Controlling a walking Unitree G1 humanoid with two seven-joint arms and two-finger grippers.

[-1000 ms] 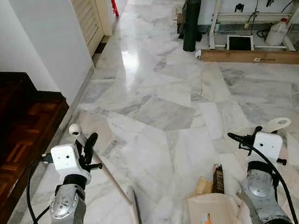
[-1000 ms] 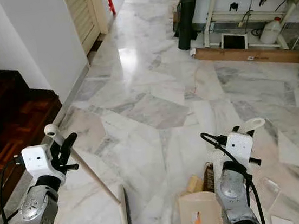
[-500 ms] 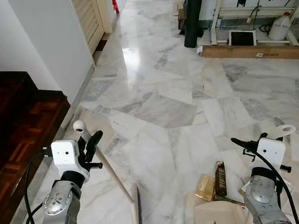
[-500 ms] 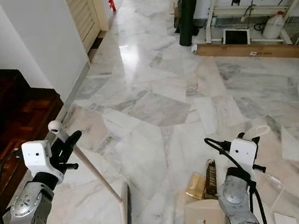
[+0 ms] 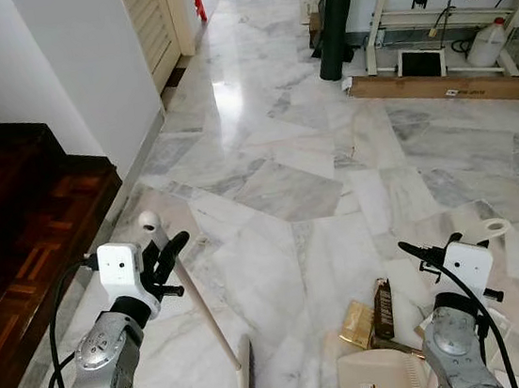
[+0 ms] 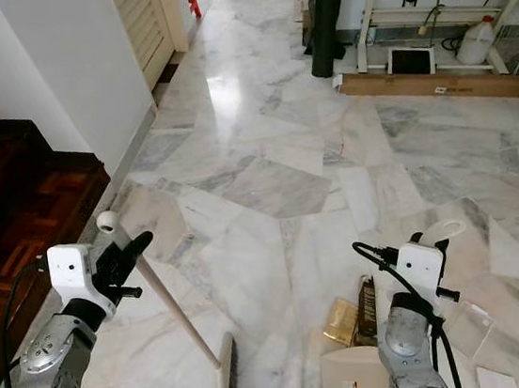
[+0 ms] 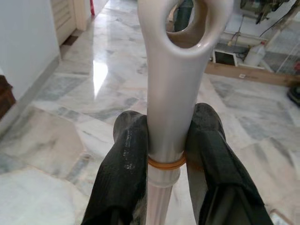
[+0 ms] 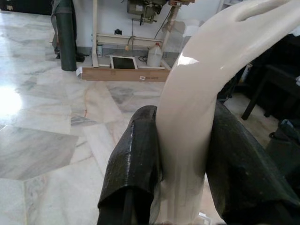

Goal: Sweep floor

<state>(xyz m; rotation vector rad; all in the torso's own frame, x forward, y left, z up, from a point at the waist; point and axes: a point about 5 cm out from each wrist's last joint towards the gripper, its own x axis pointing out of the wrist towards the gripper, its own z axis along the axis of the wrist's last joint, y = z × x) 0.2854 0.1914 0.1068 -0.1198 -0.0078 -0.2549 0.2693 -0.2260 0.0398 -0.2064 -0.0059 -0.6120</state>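
Change: since half a second ago the broom head has slid nearer the robot, the handle top has shifted a little toward the middle; the dustpan sits about as before.
Left gripper (image 7: pixel 166 154): both black fingers (image 7: pixel 124 173) clamped on the broom (image 5: pixel 197 301) handle just under its ringed top end.
Broom: slants down from the gripper to the marble floor (image 5: pixel 281 135); head (image 6: pixel 225 378) rests on the floor ahead of the left arm.
Right gripper (image 8: pixel 183 154): fingers pinched on the cream dustpan (image 5: pixel 382 378) handle (image 8: pixel 206 79).
Dustpan: on the floor beside the right arm, at the picture's lower edge.
Litter: gold wrapper (image 5: pixel 356 324) and dark wrapper (image 5: pixel 381 308) lie just beyond the dustpan, well right of the broom head.
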